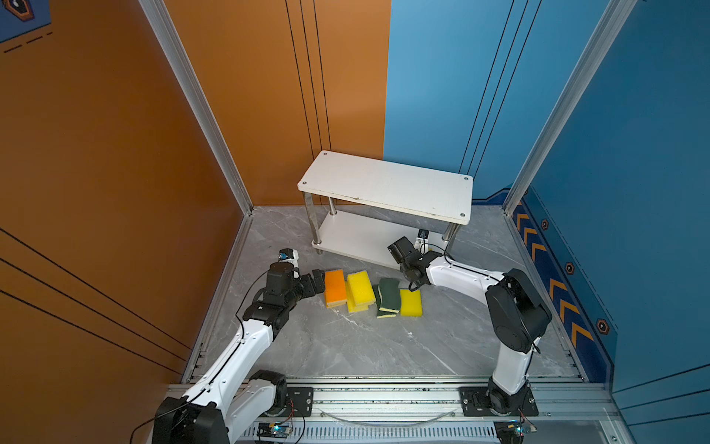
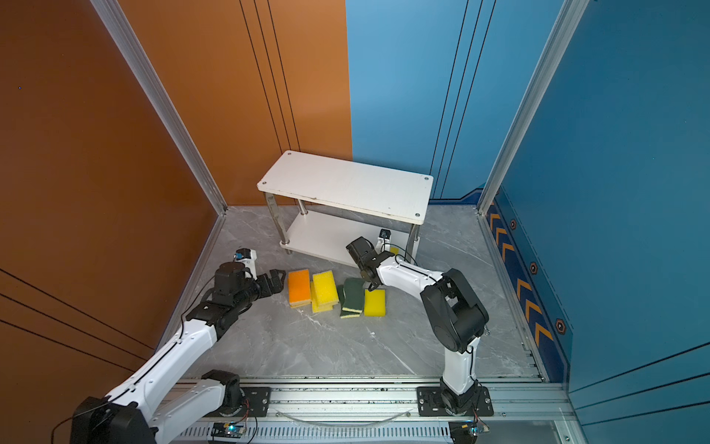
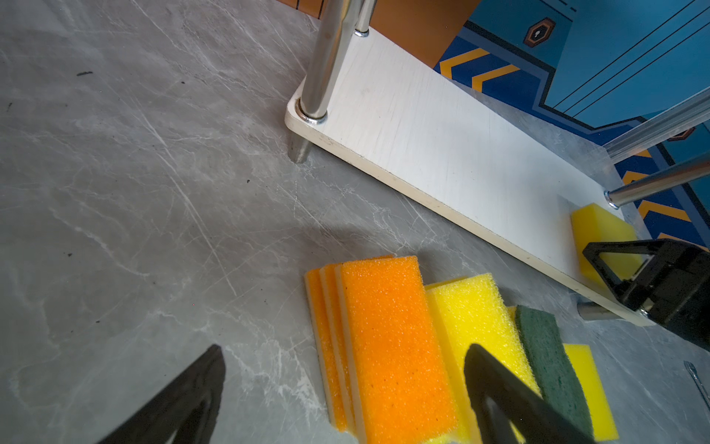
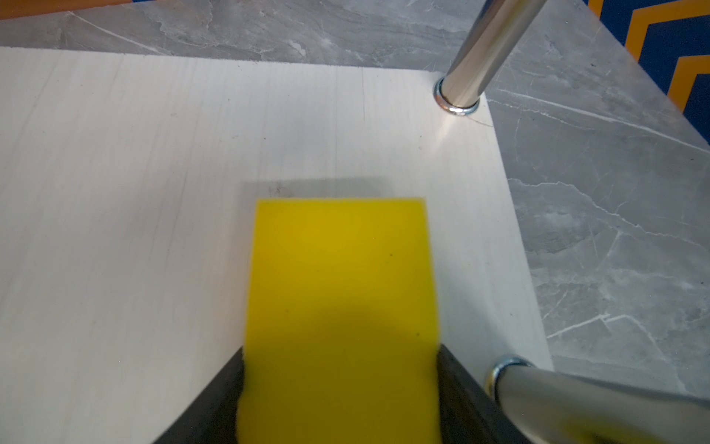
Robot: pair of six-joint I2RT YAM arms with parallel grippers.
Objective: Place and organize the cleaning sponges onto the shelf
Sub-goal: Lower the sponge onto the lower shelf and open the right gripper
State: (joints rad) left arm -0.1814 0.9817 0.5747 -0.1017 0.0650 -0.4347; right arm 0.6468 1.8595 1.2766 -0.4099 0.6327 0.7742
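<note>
The shelf stands at twelve o'clock on the grey counter in both top views; its upper board is bare, and that board hides little of the lower board.

One yellow sponge lies on the lower board at the right end, between the two chrome legs. The right tool has a finger pressed against each long side of it, and the foam bulges there, so the tool is gripping the sponge. The near end of the sponge is cut off by the frame edge. In a top view only a sliver of this sponge shows behind the right arm.

The remaining sponges lie in a row on the counter, at six o'clock from the shelf. From nine o'clock to three o'clock: an orange-topped stack, three layers by the left wrist view; a yellow pile, its count unclear because the pieces overlap; green scouring pads, probably two, one largely hidden beneath the other; and a single yellow sponge.

The left tool sits at nine o'clock of the orange stack, jaws spread wide and holding nothing. In the left wrist view its fingers are cut off at the frame edge.
</note>
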